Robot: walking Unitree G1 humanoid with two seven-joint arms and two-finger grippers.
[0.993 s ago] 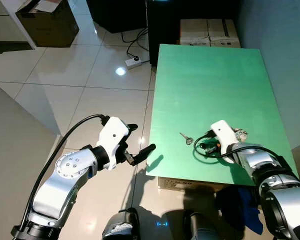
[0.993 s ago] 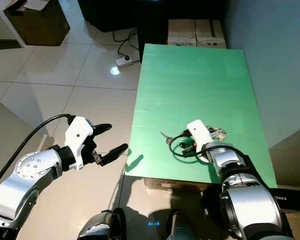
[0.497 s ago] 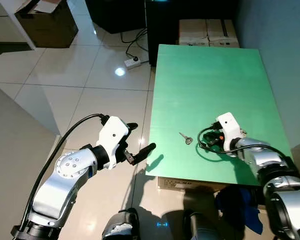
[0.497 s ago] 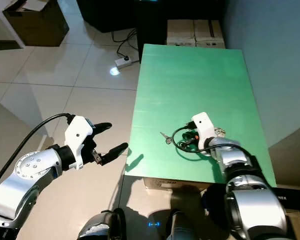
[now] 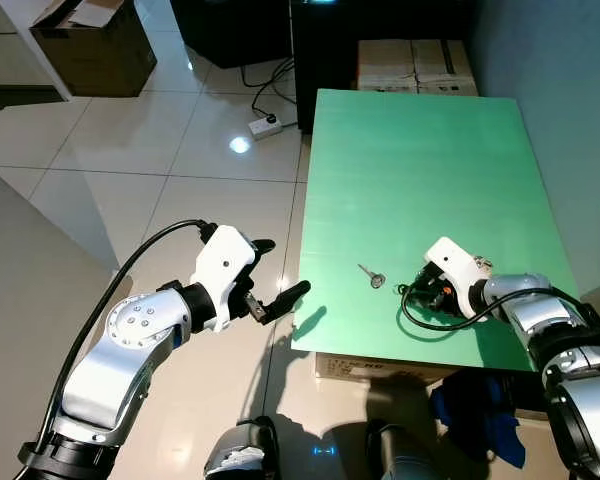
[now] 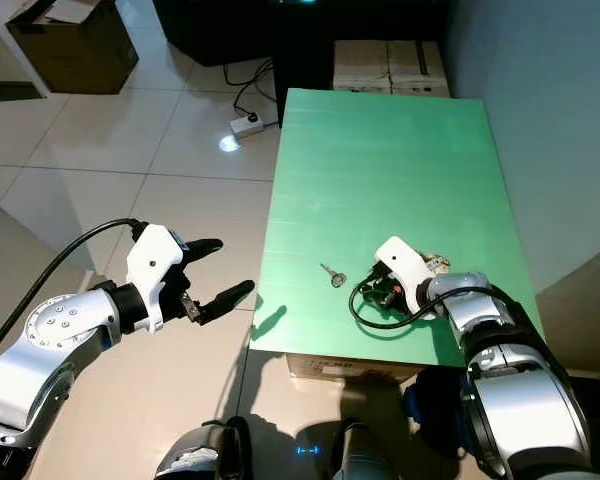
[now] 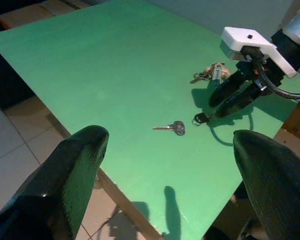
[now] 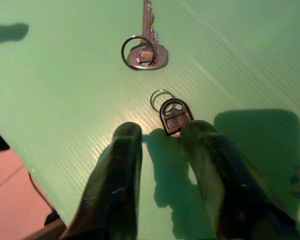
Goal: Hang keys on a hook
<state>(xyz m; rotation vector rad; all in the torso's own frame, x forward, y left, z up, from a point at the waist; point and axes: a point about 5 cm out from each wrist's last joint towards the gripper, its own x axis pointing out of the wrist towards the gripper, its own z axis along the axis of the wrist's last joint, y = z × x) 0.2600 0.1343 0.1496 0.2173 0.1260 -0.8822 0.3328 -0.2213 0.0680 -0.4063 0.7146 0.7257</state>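
A green table (image 5: 420, 150) holds a loose silver key (image 5: 372, 277) with a ring, also seen close up as the silver key (image 8: 144, 50). A small black-headed key (image 8: 172, 114) on a ring lies just past it. My right gripper (image 8: 157, 132) hovers low over the table, its fingers slightly open with nothing between them. One fingertip (image 8: 200, 132) hovers near the black key's head. A bunch of keys (image 7: 210, 72) lies behind the right wrist (image 5: 450, 262). My left gripper (image 5: 280, 268) hangs open over the floor, left of the table's near corner.
Cardboard boxes (image 5: 417, 65) stand past the table's far end. A power strip (image 5: 265, 124) with a cable lies on the tiled floor. The black cable loop (image 5: 430, 318) from my right wrist hangs over the table. A blue cloth (image 5: 480, 410) sits below the near edge.
My right gripper swung a little away, then came back down beside the black key, and its cable loop shifted. The left gripper rose slightly.
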